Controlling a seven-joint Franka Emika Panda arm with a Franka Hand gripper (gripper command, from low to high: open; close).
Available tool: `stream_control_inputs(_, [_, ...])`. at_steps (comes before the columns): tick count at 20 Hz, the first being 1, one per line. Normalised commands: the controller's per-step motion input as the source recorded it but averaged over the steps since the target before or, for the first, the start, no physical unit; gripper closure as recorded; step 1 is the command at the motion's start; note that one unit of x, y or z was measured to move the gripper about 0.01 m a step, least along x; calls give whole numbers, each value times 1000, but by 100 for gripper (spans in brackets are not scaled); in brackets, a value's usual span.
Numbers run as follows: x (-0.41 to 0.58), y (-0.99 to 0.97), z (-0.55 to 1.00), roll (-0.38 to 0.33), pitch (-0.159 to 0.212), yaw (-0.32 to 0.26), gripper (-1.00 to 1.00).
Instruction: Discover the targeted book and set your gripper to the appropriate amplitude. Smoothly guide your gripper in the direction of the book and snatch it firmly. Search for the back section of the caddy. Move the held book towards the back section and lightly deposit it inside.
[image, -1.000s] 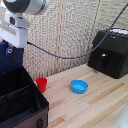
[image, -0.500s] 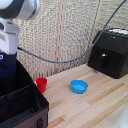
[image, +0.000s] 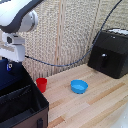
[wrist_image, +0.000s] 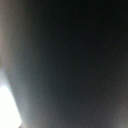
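At the exterior view's left, my white gripper (image: 8, 65) hangs over the black caddy (image: 31, 100). Below the hand the dark navy book (image: 13, 76) stands upright, its lower end down behind the caddy's rim, over the back section (image: 17, 88). The fingers look shut on the book's top edge, with one blue tip showing. How deep the book reaches is hidden by the caddy wall. The wrist view is a dark blur with a pale patch in one corner, filled by a close dark surface.
A red cup (image: 42, 84) stands just beside the caddy on the wooden table (image: 95, 107). A blue bowl (image: 79, 86) lies further to the exterior view's right. A glossy black appliance box (image: 110, 52) sits at the back right, and a cable (image: 60, 65) from my gripper hangs in front of the wall.
The hand has sunk slightly with the book, staying over the caddy's rear. The cup, bowl and appliance have not moved.
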Motion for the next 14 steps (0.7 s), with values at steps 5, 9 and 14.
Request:
stream_control_inputs(5, [81,-139,179,1,-2,0,-100])
stream_control_inputs(9, [1,-348,494,-198,39,-44,-100])
stream_control_inputs(14, [82,-176,184,-338,33,-74,-100])
